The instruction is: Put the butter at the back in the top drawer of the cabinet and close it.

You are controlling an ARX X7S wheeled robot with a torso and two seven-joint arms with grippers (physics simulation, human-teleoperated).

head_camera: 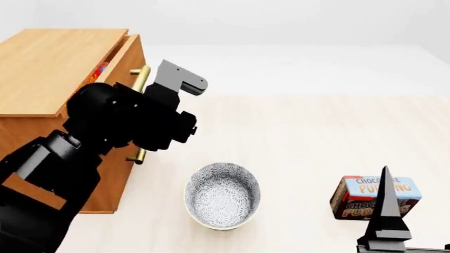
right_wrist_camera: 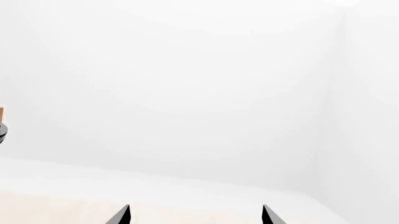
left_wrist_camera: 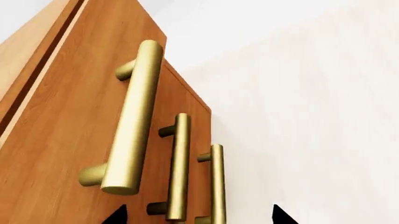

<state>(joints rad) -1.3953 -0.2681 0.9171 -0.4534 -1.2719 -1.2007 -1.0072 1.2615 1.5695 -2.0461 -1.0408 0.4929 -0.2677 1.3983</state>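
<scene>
The light-brown cabinet (head_camera: 49, 63) stands at the left, and its top drawer (head_camera: 130, 58) is open by a narrow gap. Inside that gap shows a red-and-orange sliver of the butter (head_camera: 100, 71). My left arm (head_camera: 134, 118) is in front of the drawer fronts, covering most of the brass handles. In the left wrist view the top drawer's handle (left_wrist_camera: 134, 121) is close ahead, and my left gripper (left_wrist_camera: 196, 217) is open with nothing held. My right gripper (right_wrist_camera: 195, 217) is open and empty, low at the front right, with one finger (head_camera: 385, 205) pointing up.
A patterned bowl (head_camera: 222, 195) sits on the pale table (head_camera: 295, 132) just right of the cabinet's front. A brown-and-blue chocolate pudding box (head_camera: 374, 196) lies at the front right, behind my right finger. Two lower drawer handles (left_wrist_camera: 179, 163) sit below the top one.
</scene>
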